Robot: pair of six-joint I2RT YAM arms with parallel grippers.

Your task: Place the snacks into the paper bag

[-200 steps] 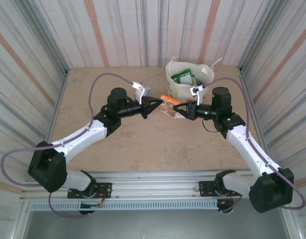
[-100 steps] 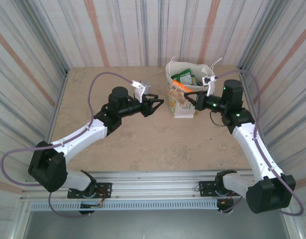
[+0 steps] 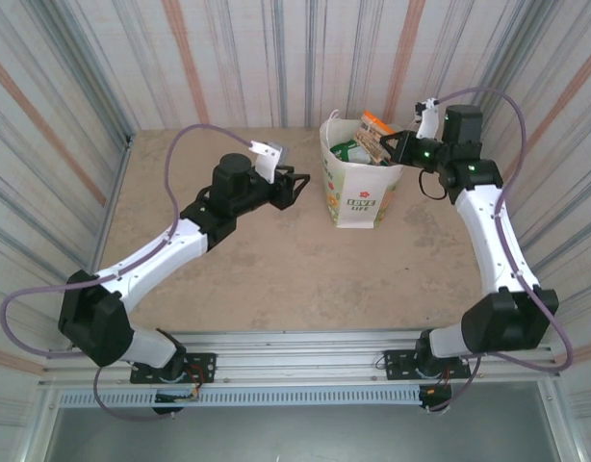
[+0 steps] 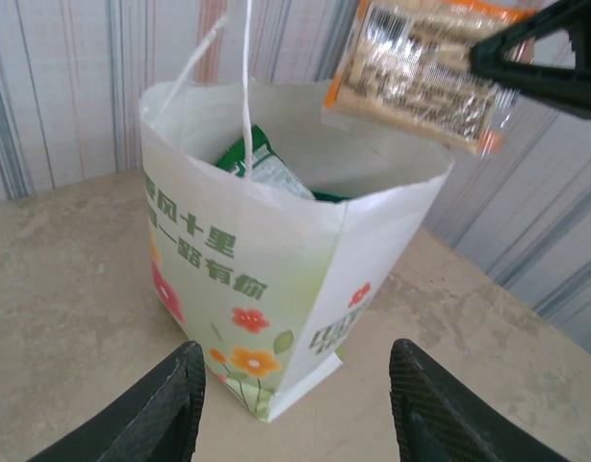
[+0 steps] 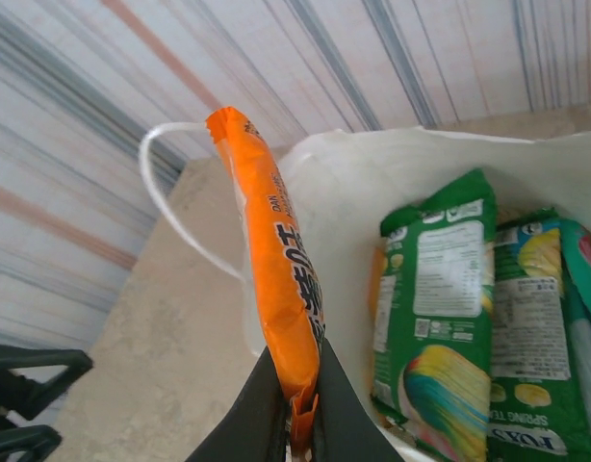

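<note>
While the orange snack packet (image 5: 276, 260) is gripped at one end by the closed fingers of the right hand (image 5: 297, 409), it is held over the open mouth of the paper bag (image 3: 358, 192).
The bag is seen standing upright on the table (image 3: 276, 260), right of centre in the upper half of the overhead frame, with the packet above its upper-right rim. Green snack packets (image 5: 445, 298) are seen inside the bag, leaning against its wall. The left hand (image 3: 297, 185) is held open just left of the bag, apart from it, with its fingers spread about halfway and pointed at the flower-printed side.
</note>
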